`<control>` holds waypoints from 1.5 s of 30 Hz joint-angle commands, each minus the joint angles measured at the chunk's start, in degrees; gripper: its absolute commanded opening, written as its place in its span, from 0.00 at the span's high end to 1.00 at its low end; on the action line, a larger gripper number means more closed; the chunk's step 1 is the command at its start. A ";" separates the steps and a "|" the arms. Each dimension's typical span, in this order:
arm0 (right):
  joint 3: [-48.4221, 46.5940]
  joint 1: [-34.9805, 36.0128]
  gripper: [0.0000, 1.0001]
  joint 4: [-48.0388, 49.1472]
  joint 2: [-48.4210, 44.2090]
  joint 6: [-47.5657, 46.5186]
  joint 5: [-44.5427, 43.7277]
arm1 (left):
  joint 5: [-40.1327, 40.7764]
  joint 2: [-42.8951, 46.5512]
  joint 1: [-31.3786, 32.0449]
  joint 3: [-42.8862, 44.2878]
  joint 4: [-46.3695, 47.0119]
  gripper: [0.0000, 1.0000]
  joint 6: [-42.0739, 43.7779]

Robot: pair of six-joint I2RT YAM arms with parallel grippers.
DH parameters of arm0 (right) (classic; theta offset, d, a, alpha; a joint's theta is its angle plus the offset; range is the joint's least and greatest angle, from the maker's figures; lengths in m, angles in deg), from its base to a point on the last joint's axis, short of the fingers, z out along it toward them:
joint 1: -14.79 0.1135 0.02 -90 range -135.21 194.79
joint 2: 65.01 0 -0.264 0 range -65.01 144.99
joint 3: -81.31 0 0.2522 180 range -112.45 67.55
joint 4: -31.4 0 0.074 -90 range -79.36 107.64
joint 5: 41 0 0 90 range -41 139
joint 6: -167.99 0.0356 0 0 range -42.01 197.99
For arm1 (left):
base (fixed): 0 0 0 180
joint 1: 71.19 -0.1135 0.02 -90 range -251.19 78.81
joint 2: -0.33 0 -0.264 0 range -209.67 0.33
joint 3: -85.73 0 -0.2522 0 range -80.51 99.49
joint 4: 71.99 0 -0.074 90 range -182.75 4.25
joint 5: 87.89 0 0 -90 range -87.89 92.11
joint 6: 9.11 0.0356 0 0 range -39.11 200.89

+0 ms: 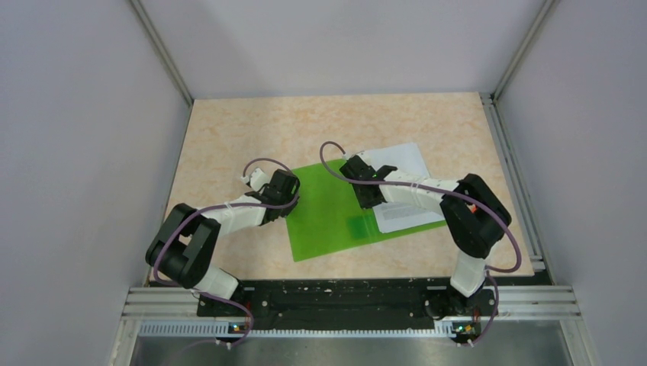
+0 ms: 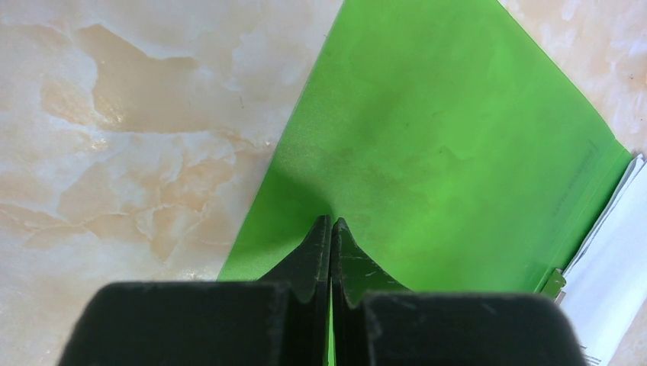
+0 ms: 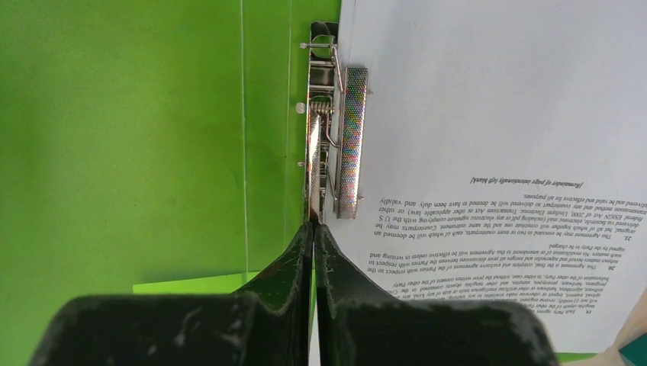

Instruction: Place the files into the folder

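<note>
The left fingers [image 2: 331,229], pressed together, hover over the open folder's [image 2: 427,130] cover on the counter [image 2: 114,137]. The right fingers [image 3: 313,232], also together, sit at the clip [image 3: 339,137]. The files [image 3: 496,114] lie on the right half, seemingly clipped. Closing the cover remains.

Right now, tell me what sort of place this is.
Probably a robotics test cell, not an office: plain grey panel walls on aluminium frame posts box in a beige marble-patterned tabletop holding a bright green plastic folder and white printed paper sheets.
</note>
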 commanded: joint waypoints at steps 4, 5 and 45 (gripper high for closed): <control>4.36 -1.97 1.00 -5.02 3.47 -0.32 -1.90 | 0.56 -4.24 -0.19 -3.35 -13.27 1.00 1.54; 4.48 -1.97 1.00 -4.90 3.49 -0.37 -1.70 | 0.56 -4.25 -0.13 -3.34 -13.28 1.00 1.49; 3.22 -2.12 1.00 -3.52 4.67 -1.28 6.91 | -0.35 -5.31 -0.15 -3.72 -12.00 1.00 1.69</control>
